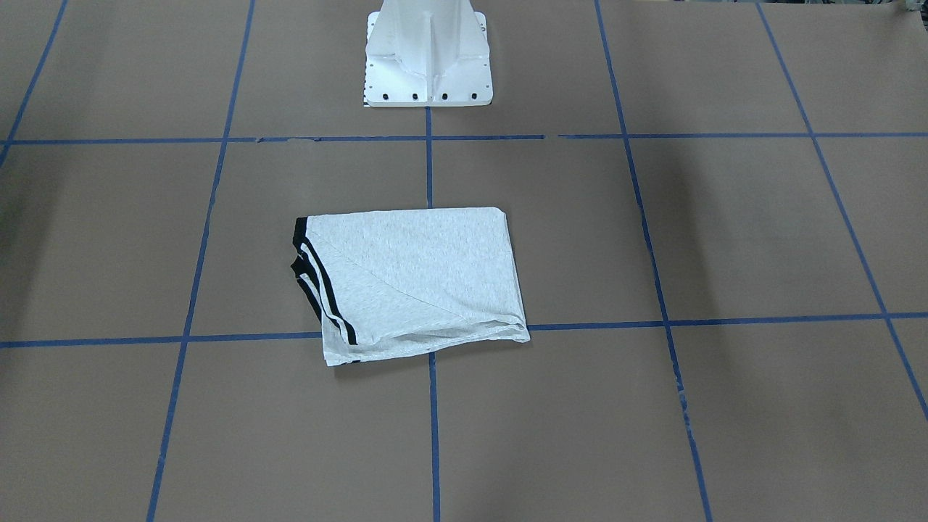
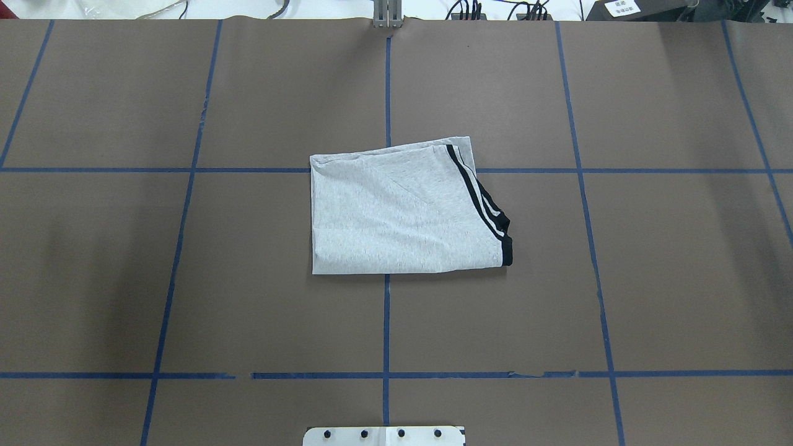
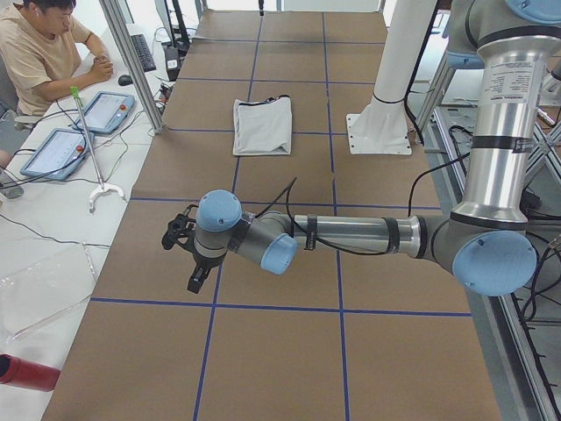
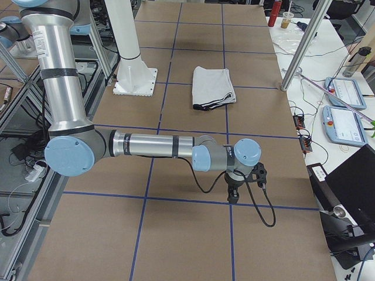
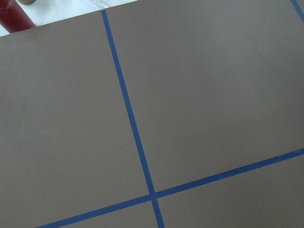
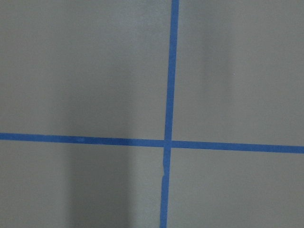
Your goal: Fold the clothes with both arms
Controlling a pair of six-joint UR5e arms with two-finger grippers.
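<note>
Overhead exterior: the T-shirt (image 2: 396, 210) is seen folded on the tabletop (image 2: 186, 279); folding is judged essentially finished. The left hand (image 3: 196, 279) and right hand (image 4: 232, 193) are both open.

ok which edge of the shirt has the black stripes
The edge of the shirt on the robot's right; black stripes run along it, the other three are plain grey.

No legible text in any view. White label (image 2: 621, 7) on black box (image 2: 644, 8) at far table edge: characters too small to read. Stickers on left arm (image 3: 351, 235) and right arm (image 4: 152, 145) upper tubes: illegible.
</note>
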